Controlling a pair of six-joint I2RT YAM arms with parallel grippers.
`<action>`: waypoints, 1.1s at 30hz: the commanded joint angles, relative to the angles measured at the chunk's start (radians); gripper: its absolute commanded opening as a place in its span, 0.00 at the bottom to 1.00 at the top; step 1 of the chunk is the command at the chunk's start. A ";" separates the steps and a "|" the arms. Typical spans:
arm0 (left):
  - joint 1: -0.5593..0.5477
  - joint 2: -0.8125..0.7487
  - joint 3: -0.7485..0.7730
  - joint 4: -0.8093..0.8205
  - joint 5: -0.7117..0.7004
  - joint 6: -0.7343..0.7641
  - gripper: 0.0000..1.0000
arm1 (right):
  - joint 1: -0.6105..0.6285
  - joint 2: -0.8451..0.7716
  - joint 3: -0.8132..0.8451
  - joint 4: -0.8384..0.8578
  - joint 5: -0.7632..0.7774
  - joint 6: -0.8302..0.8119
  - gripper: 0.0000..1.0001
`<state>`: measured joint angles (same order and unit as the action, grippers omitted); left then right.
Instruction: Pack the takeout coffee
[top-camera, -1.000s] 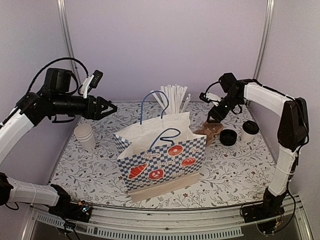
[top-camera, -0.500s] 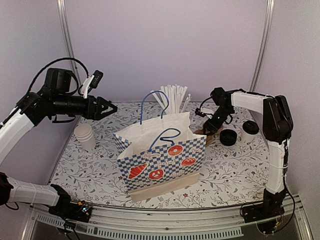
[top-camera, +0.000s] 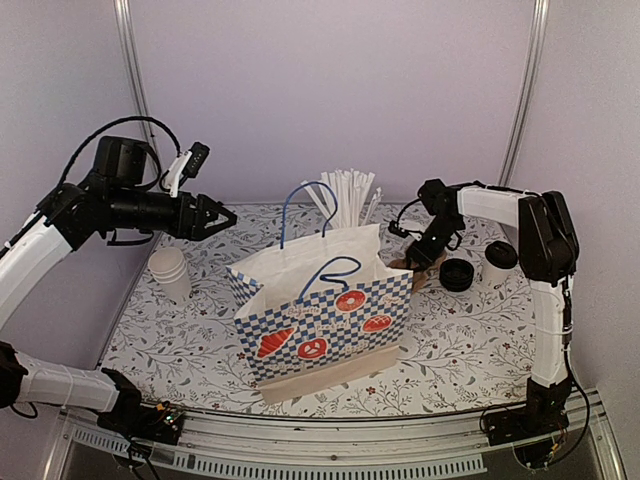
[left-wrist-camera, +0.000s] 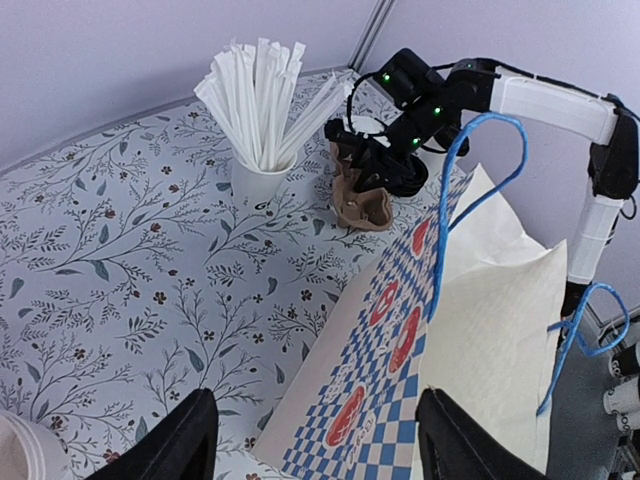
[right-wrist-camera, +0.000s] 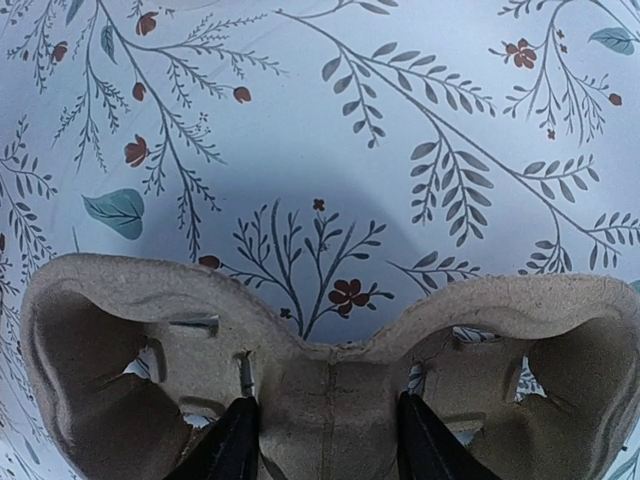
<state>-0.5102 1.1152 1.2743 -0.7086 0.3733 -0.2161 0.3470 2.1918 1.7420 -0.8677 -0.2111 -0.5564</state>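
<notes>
Reading labels from here is hard. The paper bag (top-camera: 320, 310) has blue-and-white checks, red pastry pictures and a line of blue script I cannot make out. The straw cup (left-wrist-camera: 258, 185) has a small dark mark near its base, too small to read.

Only the overhead view shows me the takeout coffee (top-camera: 499, 262). It stands upright with its lid on, at the right side of the table (top-camera: 470, 340), just beside a loose black lid (top-camera: 457, 273); its lettering is not legible. A stack of white cups (top-camera: 171, 272) stands well apart on the left.

My left gripper (top-camera: 225, 216) hangs in the air left of the bag. The left wrist view shows its fingers spread with nothing between them. That view also shows the pulp carrier (left-wrist-camera: 362, 200) lying flat between the straw cup and the bag.

The right wrist view shows only the floral cloth and the carrier. There my right gripper (right-wrist-camera: 330, 445) is pinching the carrier's middle ridge, one finger pressed to each side.
</notes>
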 joint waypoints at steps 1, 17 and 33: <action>-0.005 0.005 -0.001 0.016 0.004 0.002 0.70 | 0.006 0.000 0.019 0.001 0.009 0.015 0.45; -0.007 0.014 -0.010 0.029 0.016 0.001 0.70 | 0.023 -0.222 -0.014 -0.071 0.039 0.017 0.40; -0.006 0.043 -0.001 0.042 0.039 -0.012 0.69 | 0.023 -0.785 -0.615 -0.185 -0.038 -0.445 0.48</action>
<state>-0.5102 1.1469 1.2739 -0.6922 0.4034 -0.2218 0.3645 1.5597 1.2625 -0.9676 -0.1936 -0.7601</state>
